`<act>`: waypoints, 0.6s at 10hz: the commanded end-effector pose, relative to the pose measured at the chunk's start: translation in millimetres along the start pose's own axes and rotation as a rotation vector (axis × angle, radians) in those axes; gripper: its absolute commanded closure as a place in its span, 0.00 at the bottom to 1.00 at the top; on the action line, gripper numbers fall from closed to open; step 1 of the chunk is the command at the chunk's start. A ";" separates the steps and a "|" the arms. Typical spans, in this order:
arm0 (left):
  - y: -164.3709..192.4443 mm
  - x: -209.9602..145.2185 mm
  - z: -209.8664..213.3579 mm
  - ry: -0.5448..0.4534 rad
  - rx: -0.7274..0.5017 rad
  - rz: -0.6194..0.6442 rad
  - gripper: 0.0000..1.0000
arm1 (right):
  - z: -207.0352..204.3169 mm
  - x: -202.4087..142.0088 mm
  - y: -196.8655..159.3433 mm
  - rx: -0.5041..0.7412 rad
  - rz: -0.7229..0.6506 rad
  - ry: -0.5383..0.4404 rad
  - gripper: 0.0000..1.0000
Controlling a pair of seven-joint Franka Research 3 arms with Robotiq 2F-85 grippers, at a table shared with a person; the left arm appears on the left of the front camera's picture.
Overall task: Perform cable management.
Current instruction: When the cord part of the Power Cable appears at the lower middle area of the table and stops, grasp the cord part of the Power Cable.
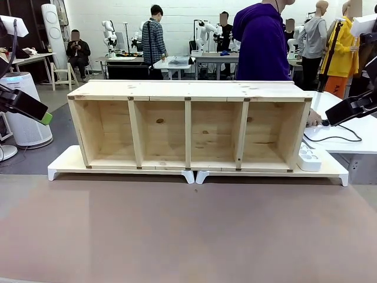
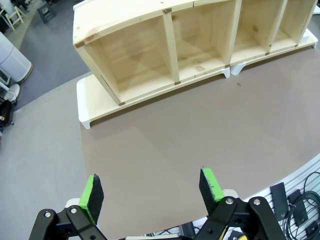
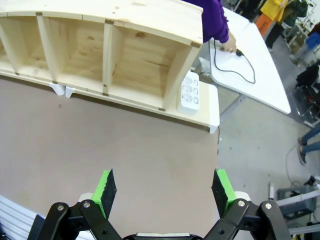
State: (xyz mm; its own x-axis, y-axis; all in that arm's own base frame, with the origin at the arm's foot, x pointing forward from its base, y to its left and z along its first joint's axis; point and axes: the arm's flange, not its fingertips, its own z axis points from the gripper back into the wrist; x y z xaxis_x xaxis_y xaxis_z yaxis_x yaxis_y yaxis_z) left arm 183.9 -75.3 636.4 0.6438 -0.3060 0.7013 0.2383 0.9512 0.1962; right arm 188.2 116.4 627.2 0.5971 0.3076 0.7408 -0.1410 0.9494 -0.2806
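Cable [image 3: 216,55] on white table [image 3: 260,87], beside person's hand [image 3: 230,46], far from right gripper [image 3: 163,182]

Open lab or workshop hall: white-painted far wall [image 1: 177,12], grey floor [image 1: 56,97], work tables [image 1: 171,63] lined up at the far side, people [image 1: 154,35] standing and sitting among them, bare pine shelf [image 1: 188,127] set on a brown-topped table [image 1: 188,230] nearest the camera

Cable [image 3: 216,56] end in sight by the person's hand on the white table
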 end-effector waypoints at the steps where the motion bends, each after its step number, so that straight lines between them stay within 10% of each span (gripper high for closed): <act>1: -0.9 0.9 1.0 -0.011 0.005 -0.003 0.00 | -1.4 1.1 0.4 -0.002 0.006 -0.003 0.00; 6: -0.9 0.9 1.0 -0.011 0.005 -0.003 0.00 | -1.4 1.1 0.4 -0.002 0.006 -0.003 0.00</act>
State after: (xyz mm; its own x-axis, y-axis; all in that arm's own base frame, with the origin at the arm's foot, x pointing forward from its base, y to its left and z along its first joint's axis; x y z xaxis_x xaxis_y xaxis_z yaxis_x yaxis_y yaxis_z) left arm 183.9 -75.3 636.4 0.6438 -0.3060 0.7013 0.2383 0.9512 0.1962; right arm 188.2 116.4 627.2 0.5971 0.3076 0.7408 -0.1410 0.9494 -0.2806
